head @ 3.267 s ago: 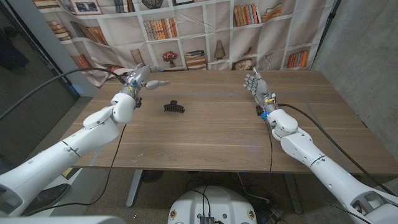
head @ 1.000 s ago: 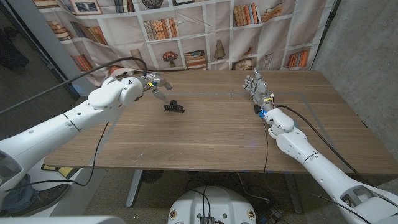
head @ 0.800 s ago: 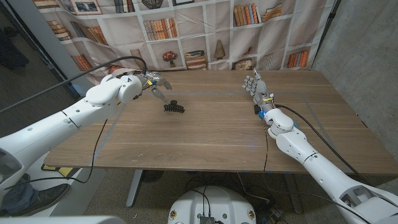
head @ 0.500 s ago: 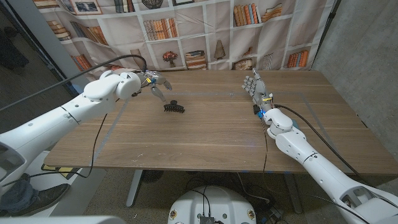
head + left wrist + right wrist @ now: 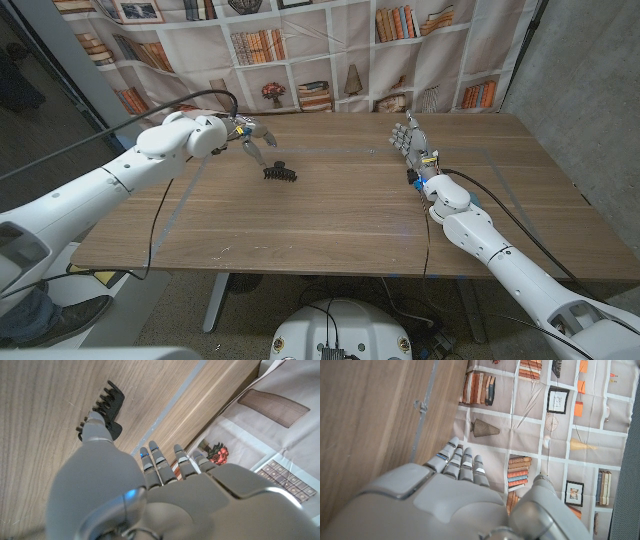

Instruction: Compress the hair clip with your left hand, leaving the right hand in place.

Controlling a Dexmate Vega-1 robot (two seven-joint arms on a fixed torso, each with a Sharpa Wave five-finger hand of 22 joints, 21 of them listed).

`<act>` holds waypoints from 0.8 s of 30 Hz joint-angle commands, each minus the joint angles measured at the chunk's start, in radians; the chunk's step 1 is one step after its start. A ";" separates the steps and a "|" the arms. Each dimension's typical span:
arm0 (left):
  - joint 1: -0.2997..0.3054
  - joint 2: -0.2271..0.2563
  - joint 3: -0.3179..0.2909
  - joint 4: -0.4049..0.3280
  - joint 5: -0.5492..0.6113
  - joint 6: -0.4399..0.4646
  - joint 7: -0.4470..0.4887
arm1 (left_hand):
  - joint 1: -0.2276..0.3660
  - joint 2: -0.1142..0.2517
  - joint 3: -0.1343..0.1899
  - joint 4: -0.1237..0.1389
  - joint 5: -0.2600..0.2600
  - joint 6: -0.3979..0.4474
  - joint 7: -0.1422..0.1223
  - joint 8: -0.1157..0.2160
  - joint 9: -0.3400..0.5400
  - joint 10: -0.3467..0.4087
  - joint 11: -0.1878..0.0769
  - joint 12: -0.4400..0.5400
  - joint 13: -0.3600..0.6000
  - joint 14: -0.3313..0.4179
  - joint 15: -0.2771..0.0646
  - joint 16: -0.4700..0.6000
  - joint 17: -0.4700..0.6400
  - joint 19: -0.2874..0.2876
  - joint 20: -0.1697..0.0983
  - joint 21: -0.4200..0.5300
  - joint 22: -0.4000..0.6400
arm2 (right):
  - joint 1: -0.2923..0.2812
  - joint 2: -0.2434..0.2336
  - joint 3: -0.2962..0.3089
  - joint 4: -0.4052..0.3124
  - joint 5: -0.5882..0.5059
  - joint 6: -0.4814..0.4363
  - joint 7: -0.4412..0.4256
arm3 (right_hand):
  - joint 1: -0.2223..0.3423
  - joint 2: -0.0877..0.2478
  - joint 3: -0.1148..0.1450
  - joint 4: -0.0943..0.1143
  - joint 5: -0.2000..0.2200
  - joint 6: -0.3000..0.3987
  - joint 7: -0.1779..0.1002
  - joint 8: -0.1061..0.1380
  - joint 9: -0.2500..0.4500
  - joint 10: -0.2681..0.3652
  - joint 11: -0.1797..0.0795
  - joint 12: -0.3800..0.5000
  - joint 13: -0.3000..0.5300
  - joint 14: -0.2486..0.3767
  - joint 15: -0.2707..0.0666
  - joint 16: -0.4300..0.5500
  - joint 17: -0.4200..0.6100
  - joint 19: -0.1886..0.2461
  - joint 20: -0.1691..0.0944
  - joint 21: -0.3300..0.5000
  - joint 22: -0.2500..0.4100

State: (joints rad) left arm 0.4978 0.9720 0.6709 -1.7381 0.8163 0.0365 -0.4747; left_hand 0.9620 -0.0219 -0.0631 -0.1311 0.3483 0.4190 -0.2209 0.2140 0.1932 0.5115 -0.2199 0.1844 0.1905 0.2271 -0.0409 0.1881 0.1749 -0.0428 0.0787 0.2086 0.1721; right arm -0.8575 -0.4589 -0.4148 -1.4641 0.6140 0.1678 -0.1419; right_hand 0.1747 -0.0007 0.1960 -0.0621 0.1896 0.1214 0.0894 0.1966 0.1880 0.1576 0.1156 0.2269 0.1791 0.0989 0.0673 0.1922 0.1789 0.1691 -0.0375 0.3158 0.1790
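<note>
Wooden table [image 5: 330, 215] runs back to a bookshelf-print backdrop [image 5: 330, 50]. Toward the far left, the black hair clip [image 5: 279, 172] lies on the wood, teeth pointing away in the left wrist view [image 5: 102, 407]. Left hand [image 5: 247, 136] hovers just behind it with fingers apart, one fingertip [image 5: 95, 430] right at the clip; contact is unclear. Far right, the right hand [image 5: 409, 134] is held above the table, fingers straight and close together, holding nothing.

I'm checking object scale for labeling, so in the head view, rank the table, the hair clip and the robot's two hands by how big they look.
1. table, by far the largest.
2. left hand and right hand: they look about alike, so no ranking between them.
3. hair clip, smallest.
</note>
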 commanded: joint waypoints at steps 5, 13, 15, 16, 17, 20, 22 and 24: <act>0.008 -0.041 0.026 0.059 -0.016 -0.045 0.062 | -0.006 0.002 -0.008 0.004 0.008 -0.001 0.002 -0.001 0.004 -0.005 0.000 0.001 0.003 0.002 -0.145 0.001 0.003 0.005 0.008 -0.002 0.003 | 0.007 -0.004 0.000 -0.002 -0.003 -0.003 0.000 | 0.003 0.009 -0.002 -0.006 -0.003 0.007 -0.007 0.003 0.003 0.008 -0.002 -0.002 0.006 0.007 0.002 -0.001 0.005 0.011 -0.030 -0.002 0.003; 0.015 -0.047 0.033 0.065 -0.017 -0.029 0.068 | -0.006 0.005 -0.012 0.008 0.009 0.008 0.002 0.004 0.006 -0.001 0.000 0.004 0.003 0.005 -0.144 0.002 0.004 0.008 0.009 -0.003 0.003 | 0.012 -0.004 -0.002 0.004 -0.001 -0.009 0.007 | 0.003 0.010 -0.002 -0.006 -0.003 0.007 -0.008 0.003 0.003 0.011 0.001 -0.002 0.006 0.008 0.001 -0.001 0.005 0.013 -0.029 -0.004 0.003; 0.016 -0.049 0.034 0.069 -0.025 -0.025 0.063 | -0.005 0.006 -0.012 0.008 0.009 0.009 0.002 0.005 0.006 -0.001 0.000 0.004 0.003 0.005 -0.144 0.001 0.003 0.008 0.010 -0.004 0.003 | 0.013 -0.004 -0.002 0.006 0.000 -0.011 0.008 | 0.003 0.010 -0.002 -0.007 -0.003 0.007 -0.008 0.003 0.003 0.012 0.002 -0.002 0.006 0.009 0.001 -0.002 0.005 0.013 -0.029 -0.004 0.003; 0.017 -0.050 0.033 0.072 -0.030 -0.024 0.065 | -0.005 0.006 -0.012 0.008 0.009 0.010 0.002 0.005 0.006 0.000 0.000 0.004 0.003 0.005 -0.144 0.001 0.003 0.008 0.010 -0.004 0.003 | 0.013 -0.004 -0.002 0.007 0.001 -0.011 0.007 | 0.003 0.010 -0.002 -0.007 -0.003 0.008 -0.007 0.003 0.003 0.012 0.002 -0.002 0.006 0.009 0.001 -0.001 0.005 0.013 -0.029 -0.005 0.003; 0.018 -0.052 0.034 0.074 -0.032 -0.023 0.068 | -0.005 0.006 -0.013 0.008 0.009 0.010 0.002 0.005 0.006 0.000 0.000 0.004 0.003 0.006 -0.144 0.002 0.003 0.010 0.009 -0.003 0.003 | 0.013 -0.004 -0.003 0.008 0.001 -0.012 0.008 | 0.003 0.010 -0.002 -0.007 -0.003 0.008 -0.007 0.003 0.003 0.012 0.001 -0.002 0.006 0.010 0.001 -0.001 0.005 0.013 -0.029 -0.005 0.003; 0.019 -0.057 0.038 0.085 -0.040 -0.024 0.075 | -0.004 0.007 -0.013 0.009 0.009 0.012 0.002 0.006 0.006 0.000 0.000 0.005 0.003 0.007 -0.142 0.002 0.003 0.012 0.013 -0.003 0.004 | 0.014 -0.004 -0.003 0.011 0.003 -0.014 0.009 | 0.003 0.010 -0.002 -0.007 -0.003 0.007 -0.007 0.003 0.003 0.012 0.001 -0.002 0.006 0.010 0.001 -0.001 0.005 0.013 -0.029 -0.005 0.003; 0.017 -0.063 0.043 0.093 -0.044 -0.026 0.078 | -0.003 0.008 -0.013 0.009 0.010 0.013 0.002 0.007 0.006 0.000 0.000 0.005 0.003 0.008 -0.142 0.002 0.003 0.013 0.013 -0.003 0.004 | 0.014 -0.004 -0.003 0.013 0.004 -0.016 0.011 | 0.003 0.010 -0.002 -0.007 -0.004 0.008 -0.007 0.003 0.003 0.013 0.001 -0.002 0.006 0.011 0.001 -0.001 0.005 0.014 -0.029 -0.005 0.003; 0.015 -0.066 0.047 0.099 -0.046 -0.028 0.084 | -0.002 0.010 -0.013 0.010 0.010 0.016 0.002 0.008 0.007 0.001 0.000 0.005 0.003 0.010 -0.143 0.003 0.003 0.015 0.015 -0.003 0.004 | 0.015 -0.005 -0.004 0.013 0.004 -0.017 0.013 | 0.003 0.010 -0.002 -0.007 -0.004 0.008 -0.007 0.003 0.003 0.013 0.002 -0.003 0.006 0.012 0.001 -0.001 0.005 0.014 -0.029 -0.006 0.003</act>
State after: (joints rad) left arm 0.5116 0.9229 0.7033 -1.6668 0.7884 0.0069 -0.4085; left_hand 0.9512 -0.0116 -0.0729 -0.1212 0.3482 0.4237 -0.2179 0.2141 0.1981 0.5116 -0.2199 0.1845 0.1907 0.2270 -0.0409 0.1881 0.1749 -0.0335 0.0880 0.2086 0.1732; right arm -0.8462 -0.4621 -0.4161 -1.4595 0.6132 0.1580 -0.1363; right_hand 0.1747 -0.0007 0.1917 -0.0663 0.1896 0.1269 0.0838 0.1966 0.1880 0.1617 0.1197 0.2269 0.1840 0.0990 0.0670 0.1922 0.1789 0.1782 -0.0394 0.3098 0.1790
